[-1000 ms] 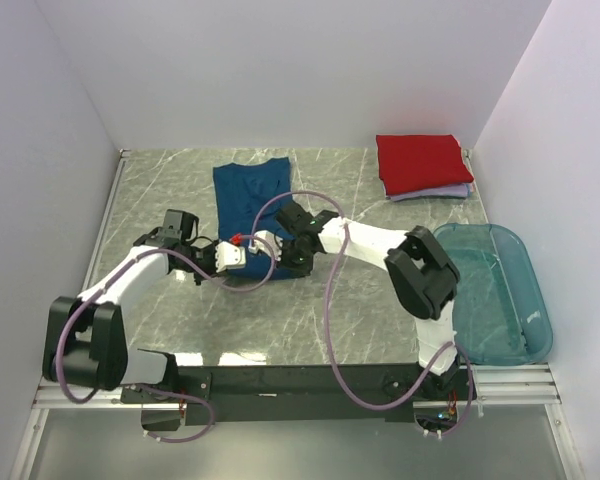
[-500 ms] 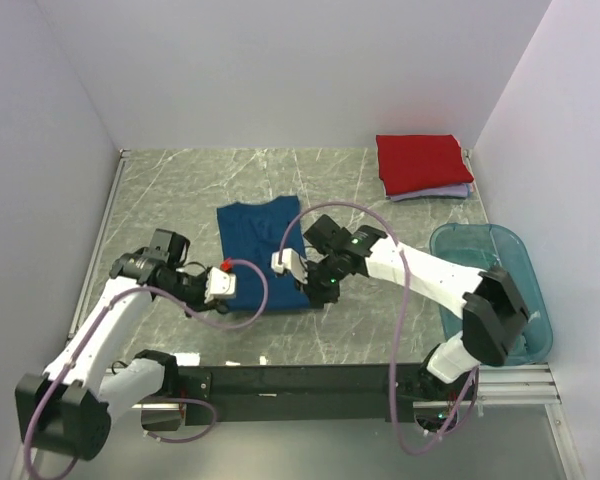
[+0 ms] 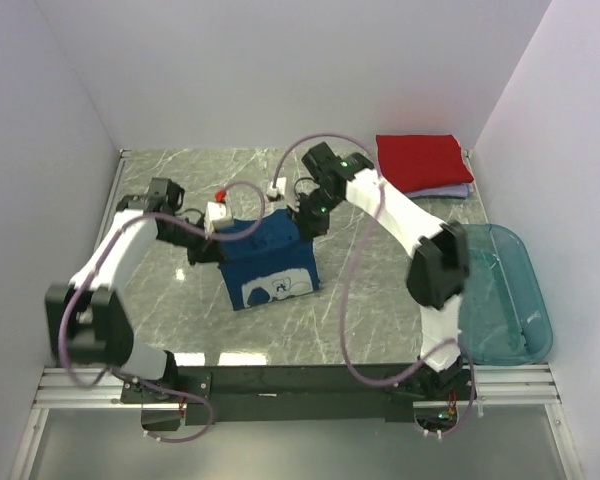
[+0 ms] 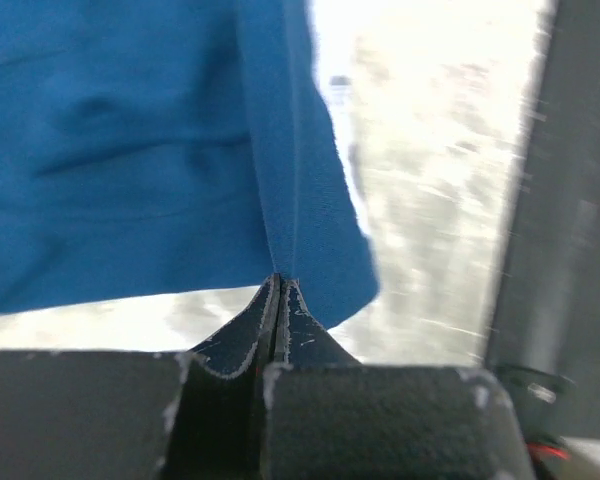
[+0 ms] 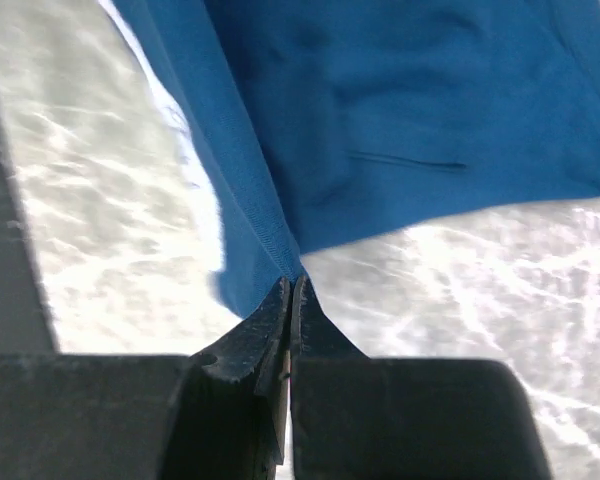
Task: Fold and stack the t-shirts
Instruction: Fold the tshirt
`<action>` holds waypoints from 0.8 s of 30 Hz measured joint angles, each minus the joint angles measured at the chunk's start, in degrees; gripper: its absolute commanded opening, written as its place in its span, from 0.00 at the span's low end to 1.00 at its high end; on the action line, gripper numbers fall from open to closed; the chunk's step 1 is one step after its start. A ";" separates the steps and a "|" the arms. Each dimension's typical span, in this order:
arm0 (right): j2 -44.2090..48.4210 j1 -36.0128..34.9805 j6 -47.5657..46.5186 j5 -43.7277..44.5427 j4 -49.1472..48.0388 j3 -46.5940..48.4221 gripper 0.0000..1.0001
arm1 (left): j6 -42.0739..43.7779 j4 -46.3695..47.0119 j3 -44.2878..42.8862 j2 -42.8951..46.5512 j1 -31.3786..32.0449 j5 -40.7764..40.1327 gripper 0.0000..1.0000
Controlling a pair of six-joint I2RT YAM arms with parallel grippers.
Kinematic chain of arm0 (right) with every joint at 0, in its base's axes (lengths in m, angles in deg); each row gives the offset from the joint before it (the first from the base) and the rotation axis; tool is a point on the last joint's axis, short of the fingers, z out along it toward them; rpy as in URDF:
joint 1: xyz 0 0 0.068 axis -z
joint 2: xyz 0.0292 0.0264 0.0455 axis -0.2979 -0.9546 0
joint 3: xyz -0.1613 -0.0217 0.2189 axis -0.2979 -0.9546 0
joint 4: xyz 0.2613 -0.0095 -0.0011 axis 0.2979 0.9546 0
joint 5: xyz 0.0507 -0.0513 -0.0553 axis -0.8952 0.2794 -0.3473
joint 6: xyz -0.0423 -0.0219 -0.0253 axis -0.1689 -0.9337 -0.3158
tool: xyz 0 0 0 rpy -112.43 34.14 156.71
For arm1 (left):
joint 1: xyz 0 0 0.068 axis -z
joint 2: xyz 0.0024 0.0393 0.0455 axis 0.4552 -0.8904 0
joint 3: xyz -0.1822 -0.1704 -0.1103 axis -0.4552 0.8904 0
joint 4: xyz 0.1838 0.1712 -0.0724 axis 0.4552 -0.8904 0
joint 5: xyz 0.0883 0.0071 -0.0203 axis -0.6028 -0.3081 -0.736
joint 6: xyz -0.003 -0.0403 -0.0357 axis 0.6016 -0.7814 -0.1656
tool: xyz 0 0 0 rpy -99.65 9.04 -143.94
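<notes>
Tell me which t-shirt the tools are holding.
The dark blue cloth t-shirt, pinched by the left tool and right tool; the red cloth t-shirt and pale lavender t-shirt lie stacked at the far right.

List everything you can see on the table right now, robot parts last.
dark blue t-shirt: one, blue with large white print, table centre, far edge lifted
red t-shirt: one, red, folded, far right corner, on the lavender one
lavender t-shirt: one, pale lavender, folded under the red
tub: one, translucent teal, right edge
table: one, grey marble
left pincer: one, black, shut on blue cloth
right pincer: one, black, shut on blue cloth
</notes>
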 measured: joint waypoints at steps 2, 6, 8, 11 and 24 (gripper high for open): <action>-7.45 1.75 -1.70 -0.07 2.16 6.97 0.00 | -1.77 3.39 -2.91 -6.51 -2.32 0.02 0.01; -22.40 2.95 -2.73 0.50 4.44 20.85 0.00 | -7.72 12.02 -6.95 -18.49 -4.50 -1.62 0.01; -27.19 2.95 -2.45 0.92 4.42 24.17 0.00 | -10.73 14.47 -9.25 -24.33 -4.79 -3.02 0.01; -31.12 2.95 -0.72 1.75 4.20 24.74 0.00 | -13.97 17.27 -11.13 -30.88 -4.81 -4.94 0.01; -19.54 2.34 6.56 -3.89 -2.25 -1.86 0.00 | -15.26 17.05 4.11 -22.40 0.02 -7.10 0.01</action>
